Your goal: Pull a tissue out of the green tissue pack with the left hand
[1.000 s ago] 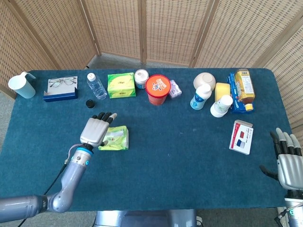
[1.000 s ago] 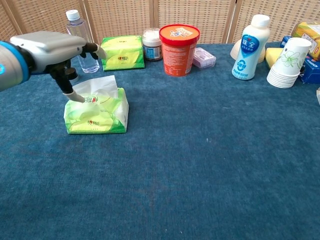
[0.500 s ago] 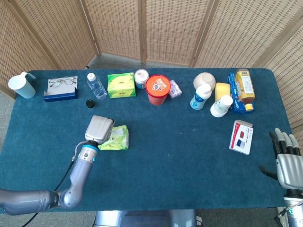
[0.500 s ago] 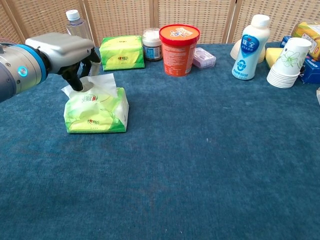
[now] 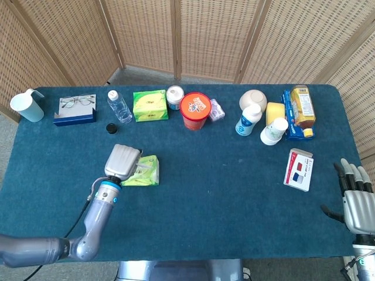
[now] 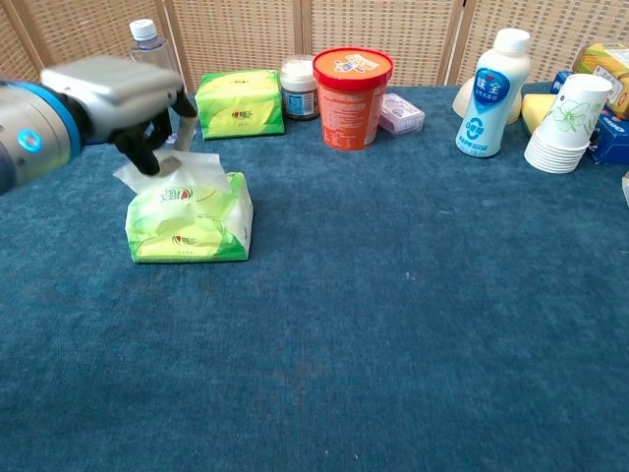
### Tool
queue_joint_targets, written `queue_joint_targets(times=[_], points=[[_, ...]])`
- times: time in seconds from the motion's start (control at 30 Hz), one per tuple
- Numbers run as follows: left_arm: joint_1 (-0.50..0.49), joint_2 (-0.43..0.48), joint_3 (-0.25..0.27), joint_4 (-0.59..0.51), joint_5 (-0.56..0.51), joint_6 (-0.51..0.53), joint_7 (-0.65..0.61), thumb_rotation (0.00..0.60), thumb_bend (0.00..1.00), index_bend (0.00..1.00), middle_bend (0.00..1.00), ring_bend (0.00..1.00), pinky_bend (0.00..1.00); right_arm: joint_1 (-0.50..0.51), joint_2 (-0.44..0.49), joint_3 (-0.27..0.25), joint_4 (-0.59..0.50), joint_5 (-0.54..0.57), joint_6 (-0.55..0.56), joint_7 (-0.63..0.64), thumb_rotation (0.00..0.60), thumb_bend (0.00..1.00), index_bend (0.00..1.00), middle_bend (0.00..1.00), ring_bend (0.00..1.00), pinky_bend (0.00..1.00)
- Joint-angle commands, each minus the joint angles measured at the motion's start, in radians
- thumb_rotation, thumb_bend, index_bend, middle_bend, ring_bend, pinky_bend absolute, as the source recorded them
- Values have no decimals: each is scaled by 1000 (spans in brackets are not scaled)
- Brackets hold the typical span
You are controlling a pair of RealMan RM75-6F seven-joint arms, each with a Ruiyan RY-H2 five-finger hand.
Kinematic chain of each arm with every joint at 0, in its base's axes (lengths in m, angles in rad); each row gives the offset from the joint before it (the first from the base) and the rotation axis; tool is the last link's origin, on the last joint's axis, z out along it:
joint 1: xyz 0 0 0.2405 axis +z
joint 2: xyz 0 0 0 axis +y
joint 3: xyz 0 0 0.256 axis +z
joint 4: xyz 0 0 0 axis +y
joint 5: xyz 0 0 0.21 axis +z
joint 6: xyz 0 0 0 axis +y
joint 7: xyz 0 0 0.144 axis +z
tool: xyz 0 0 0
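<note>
The green tissue pack [image 6: 192,221] lies flat on the blue cloth at the left, also seen from above [image 5: 147,171]. A white tissue [image 6: 197,167] sticks up from its top slot. My left hand [image 6: 113,93] hovers over the pack's back left corner with its fingers [image 6: 147,152] curled down, pinching the tissue's left edge. From the head view, the left hand [image 5: 122,161] covers the pack's left part. My right hand [image 5: 356,199] rests off the table's right front corner, fingers apart and holding nothing.
A second green pack [image 6: 239,101], a water bottle [image 6: 152,59], a small jar [image 6: 298,87] and a red tub [image 6: 352,93] stand behind. Farther right are a white drink bottle [image 6: 488,93] and stacked paper cups [image 6: 565,123]. A red-blue card box [image 5: 299,170] lies near the right hand.
The left hand's fingers have closed from spread over the pack to curled onto the tissue. The hand has then risen slightly, lifting the tissue's edge. The right hand has stayed still.
</note>
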Motion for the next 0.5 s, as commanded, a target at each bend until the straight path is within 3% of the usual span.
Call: queue_joint_targets(times=[0.03,0.37,0.5], points=[[27,96,-7,-102,86,38,-57,600,594,741,821,783,997,0,0,-1,-1,-2,0,-1,600,0,0,0,0,0],[108,366,-38,-346,252,107,-191,600,588,743,822,783,997,0,-6,-5,-4,-5,1,-18,600,0,0,0,0,0],[157,465,-19,-397,371,125,-274,600,585,743,822,778,997,3,-11,-6,-1,-3,-3,-29,600,0,0,0,0,0]])
